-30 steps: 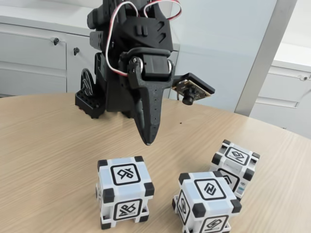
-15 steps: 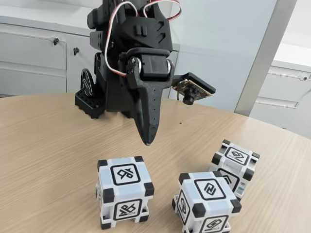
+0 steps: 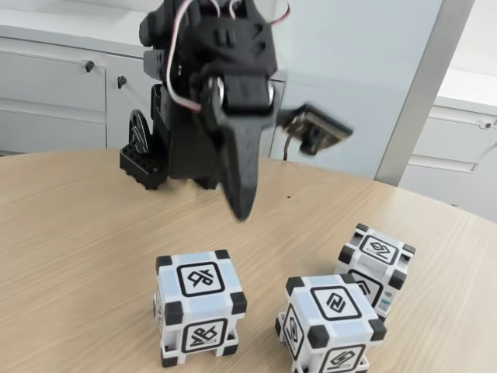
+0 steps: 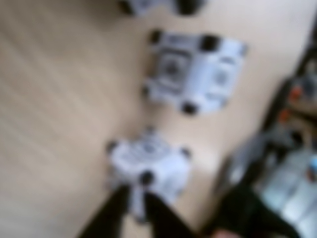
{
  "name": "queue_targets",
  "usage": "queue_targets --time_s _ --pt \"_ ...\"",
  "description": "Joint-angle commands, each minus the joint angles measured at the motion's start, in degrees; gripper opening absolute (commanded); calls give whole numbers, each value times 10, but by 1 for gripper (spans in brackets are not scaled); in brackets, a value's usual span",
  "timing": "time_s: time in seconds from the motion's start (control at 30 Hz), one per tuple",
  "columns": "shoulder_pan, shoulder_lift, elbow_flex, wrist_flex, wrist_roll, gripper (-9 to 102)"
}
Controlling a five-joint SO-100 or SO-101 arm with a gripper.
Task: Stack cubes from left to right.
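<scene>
Cubes: three (image 3: 200, 308) (image 3: 329, 321) (image 3: 377, 260) near the table's front edge, unstacked.
Gripper (image 3: 242, 216): blurred above, holding nothing, fingers slightly apart.
Table (image 3: 70, 249): pale wood, rounded edge.
Room: white cabinets (image 3: 54, 93) behind.

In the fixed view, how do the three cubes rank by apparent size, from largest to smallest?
1. Left cube and middle cube: they look about equal, so no ranking between them.
2. Right cube: it looks smallest, but it sits farther from the camera and is partly hidden.

white black-cornered cubes (image 3: 199, 308), black pincer (image 3: 242, 211)
</scene>
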Motion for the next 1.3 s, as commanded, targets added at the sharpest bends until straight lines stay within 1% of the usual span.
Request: queue_targets --time_s 0.0,0.13,0.33,0.43,0.53,0.63,0.73,0.87,1.03,1.17,1.27 --pt "-4 3 -89 -2 30 0" --pt "-6 -118 -180 -1 49 0" --pt "-7 -441 -370 -1 71 1" --pt "-7 -583 -483 -1 55 5" --pt "-8 -671 -574 5 34 14" --pt "-24 -707 -632 37 -8 22" --pt "-91 -715 -642 82 -71 27" --pt "-189 -719 -641 129 -65 33" --pt "-248 -720 -641 135 -98 38" --pt "-258 -732 -640 132 -127 39" --pt "-258 -795 -642 127 -158 40"
